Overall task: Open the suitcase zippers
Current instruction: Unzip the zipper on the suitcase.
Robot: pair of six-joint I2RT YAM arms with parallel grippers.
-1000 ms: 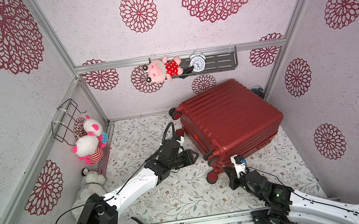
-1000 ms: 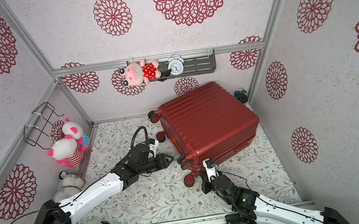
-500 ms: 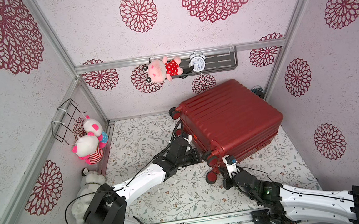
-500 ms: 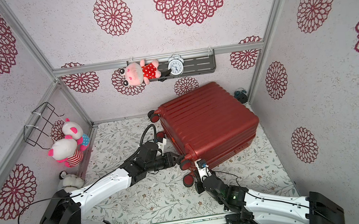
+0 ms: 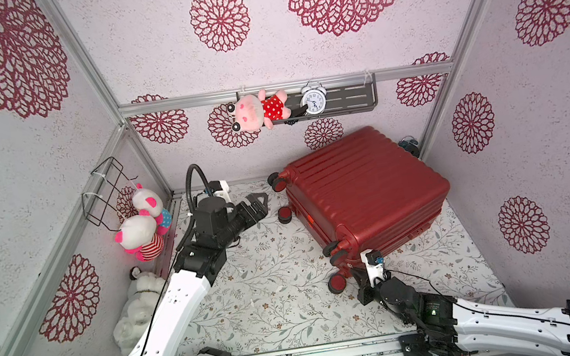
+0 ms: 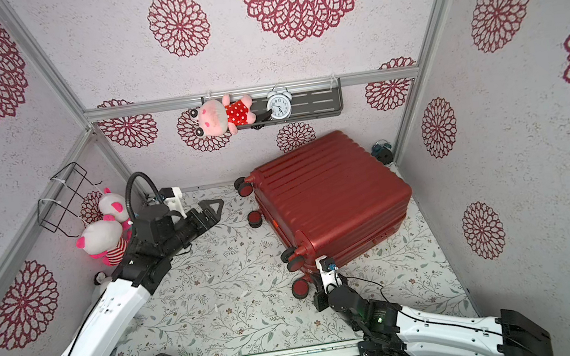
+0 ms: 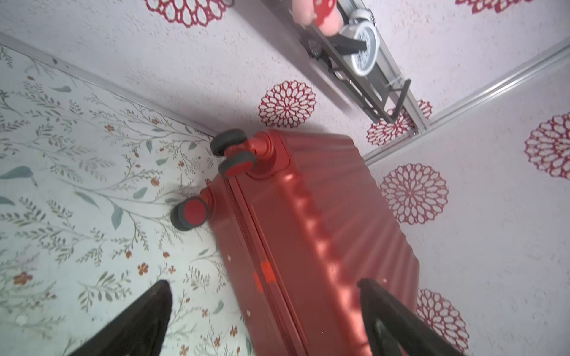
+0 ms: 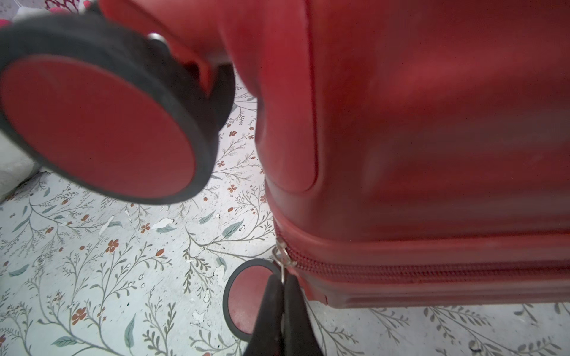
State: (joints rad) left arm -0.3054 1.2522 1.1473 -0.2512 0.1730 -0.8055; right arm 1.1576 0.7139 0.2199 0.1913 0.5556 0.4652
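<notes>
Right wrist view: the right gripper [image 8: 282,285], low, pinched the zipper pull [image 8: 281,262]; left gripper [image 5: 261,205] stood spread wide near the suitcase [image 5: 364,190]

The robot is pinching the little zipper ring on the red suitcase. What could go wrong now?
1. The right gripper pinches the thin metal zipper pull with only its very tips, so the pull might slip out when tugged.
2. The left gripper is open and apart from the suitcase, so nothing steadies it. The case could slide on the floral mat instead of unzipping.
3. The zipper pull sits at a rounded corner beside a wheel, where it may snag.
</notes>
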